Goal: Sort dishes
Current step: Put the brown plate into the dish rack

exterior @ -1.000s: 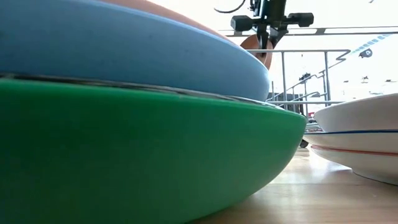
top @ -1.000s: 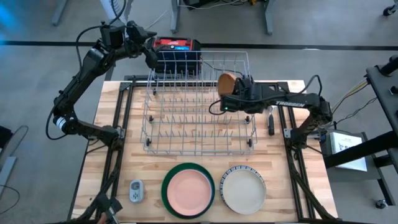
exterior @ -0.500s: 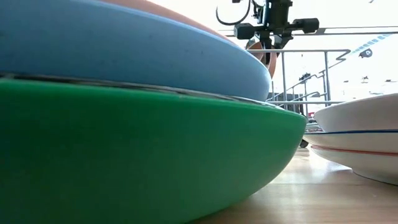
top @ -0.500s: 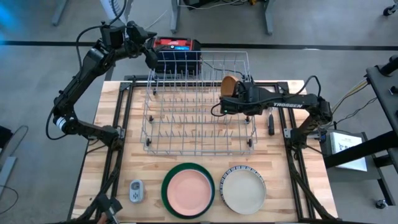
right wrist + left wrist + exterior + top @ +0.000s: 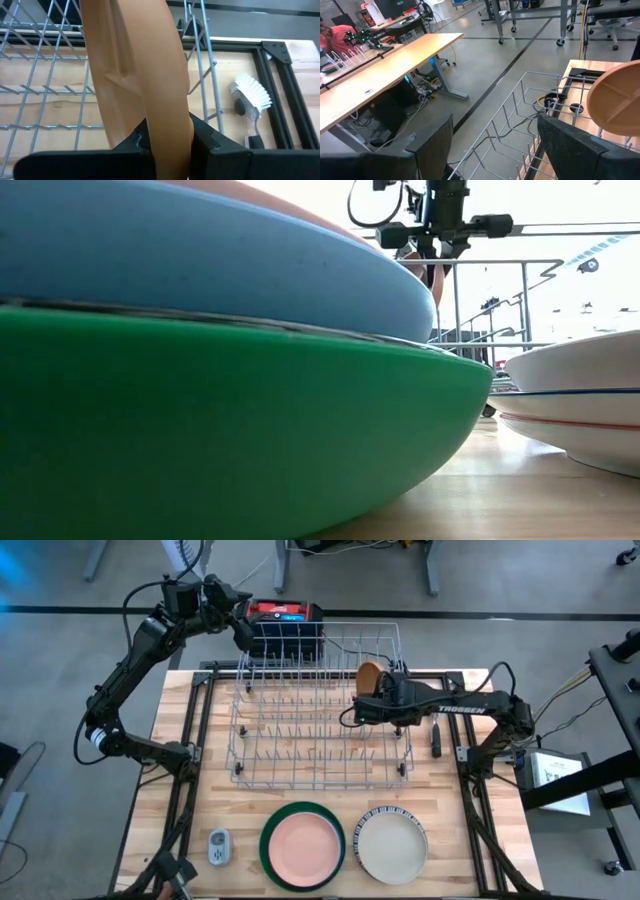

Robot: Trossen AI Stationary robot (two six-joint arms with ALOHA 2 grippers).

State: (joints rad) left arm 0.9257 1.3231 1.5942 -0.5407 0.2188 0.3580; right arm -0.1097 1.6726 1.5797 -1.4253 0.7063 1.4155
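My right gripper (image 5: 378, 690) is shut on a tan plate (image 5: 368, 675) over the far right part of the silver wire rack (image 5: 320, 710). In the low view the tan plate (image 5: 432, 275) shows below that gripper (image 5: 440, 240). A pink plate (image 5: 303, 843) lies in a green dish (image 5: 268, 840) at the near edge, and the low view shows a blue dish (image 5: 200, 250) between them. Beside them a cream plate (image 5: 392, 845) lies on a striped one (image 5: 392, 811). My left gripper (image 5: 243, 638) hangs open above the rack's far left corner, touching nothing. My right gripper pinches the tan plate's rim (image 5: 167, 127) between its two fingers (image 5: 207, 140). It comes from the table's right side, slanting down. The plate stands on edge, reaching from the fingers down toward the rack's wires; whether it touches them I cannot tell.
A dish brush (image 5: 436, 735) lies on the table right of the rack. A small grey gadget (image 5: 219, 846) sits left of the green dish. A red and black box (image 5: 285, 615) stands behind the rack. White bowls (image 5: 580, 410) show at the right in the low view.
My right gripper has rolled a little with the tan plate, which now stands more on edge over the rack than a second ago.
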